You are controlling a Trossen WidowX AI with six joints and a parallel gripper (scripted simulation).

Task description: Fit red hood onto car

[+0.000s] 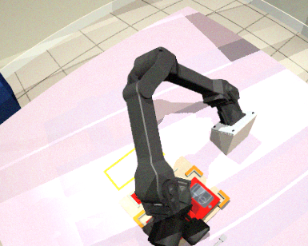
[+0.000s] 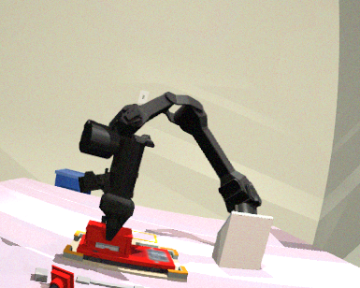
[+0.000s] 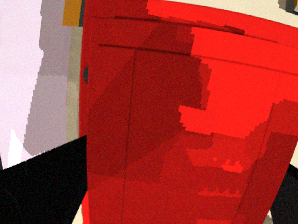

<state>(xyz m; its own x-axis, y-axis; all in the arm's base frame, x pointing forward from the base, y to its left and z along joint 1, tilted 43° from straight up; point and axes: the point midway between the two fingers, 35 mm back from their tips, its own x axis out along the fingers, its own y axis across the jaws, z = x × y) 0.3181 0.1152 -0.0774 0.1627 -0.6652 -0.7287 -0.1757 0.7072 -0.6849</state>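
The red hood [image 2: 93,231] [image 3: 150,100] is at the left part of the car in the exterior view, over the engine area. Its lower edge is at or very near the deck; I cannot tell whether it sits flat. My gripper [image 2: 111,235] [image 3: 186,157] points down and is shut on the hood, with one black finger at each side in the wrist view. The red chassis [image 1: 194,186] [image 2: 142,260] with its grey window sits in the tan jig [image 1: 183,163] with orange corner brackets. The hood hides the engine and pegs, and the arm covers much of the car in the top view.
A yellow outlined rectangle [image 1: 112,180] lies beside the jig. The arm's pale base block [image 1: 239,136] [image 2: 245,243] stands on the far side. A red part [image 2: 63,277] and a grey rod [image 2: 107,283] lie at the front in the exterior view. A blue box [image 2: 69,180] is behind.
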